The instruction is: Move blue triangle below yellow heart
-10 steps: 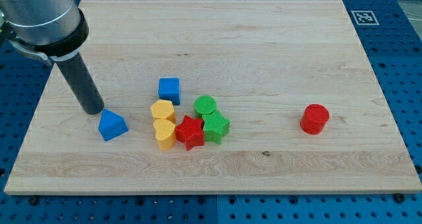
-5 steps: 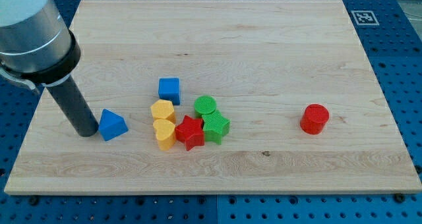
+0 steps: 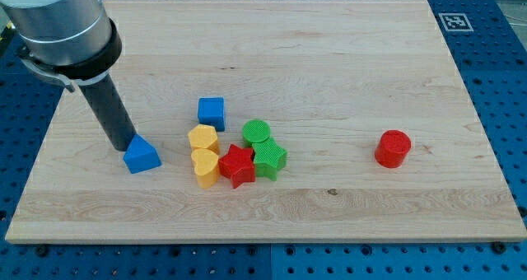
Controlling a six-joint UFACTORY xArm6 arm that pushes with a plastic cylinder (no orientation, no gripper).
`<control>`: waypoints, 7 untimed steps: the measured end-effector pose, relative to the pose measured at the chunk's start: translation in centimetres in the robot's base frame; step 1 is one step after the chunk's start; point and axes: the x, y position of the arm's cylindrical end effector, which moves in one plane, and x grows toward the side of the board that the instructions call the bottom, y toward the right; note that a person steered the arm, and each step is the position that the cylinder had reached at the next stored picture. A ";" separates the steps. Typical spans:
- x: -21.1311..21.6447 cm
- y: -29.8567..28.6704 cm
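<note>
The blue triangle (image 3: 142,156) lies on the wooden board (image 3: 329,58) at the view's left. The yellow heart (image 3: 205,166) lies to its right, at the bottom left of a cluster of blocks. My tip (image 3: 123,145) rests at the triangle's upper left corner, touching or almost touching it. The dark rod rises from there toward the view's top left.
The cluster also holds a yellow hexagon (image 3: 202,138), a blue cube (image 3: 212,113), a red star (image 3: 237,165), a green cylinder (image 3: 257,133) and a green star (image 3: 269,158). A red cylinder (image 3: 393,148) stands alone at the right.
My tip dipped down to the triangle's left side, then came back up and right to its upper left corner. The blue triangle has barely shifted.
</note>
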 end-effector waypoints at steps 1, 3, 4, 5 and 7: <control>0.6 0.0; 1.0 0.0; 1.1 0.3; 1.3 1.0; 1.9 2.6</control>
